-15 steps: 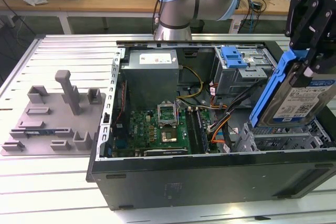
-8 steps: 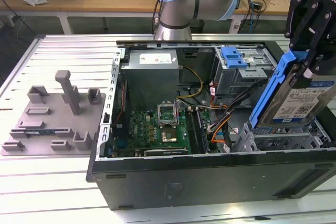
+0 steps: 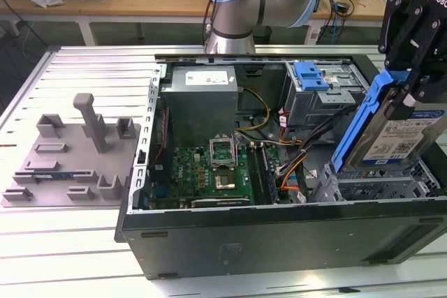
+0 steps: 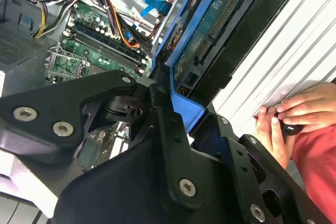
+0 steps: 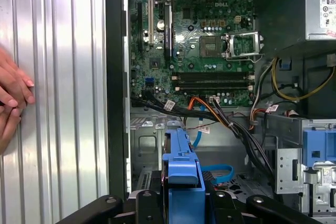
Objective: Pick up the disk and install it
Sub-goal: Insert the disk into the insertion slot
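My gripper is shut on the disk, a silver hard drive with a white-and-blue label in a blue plastic carrier. The disk hangs tilted, nearly on edge, over the exterior view's right end of the open computer case, just above the metal drive bay. In the second wrist view the black fingers clamp the blue carrier, and the disk's underside with its connector shows. The first wrist view looks down on the carrier's edge from above, between the gripper's finger links.
Inside the case lie the green motherboard, a grey power supply box, orange and black cables and a drive cage with a blue handle. A grey fixture plate sits on the ribbed table. A person's hands rest beside the case.
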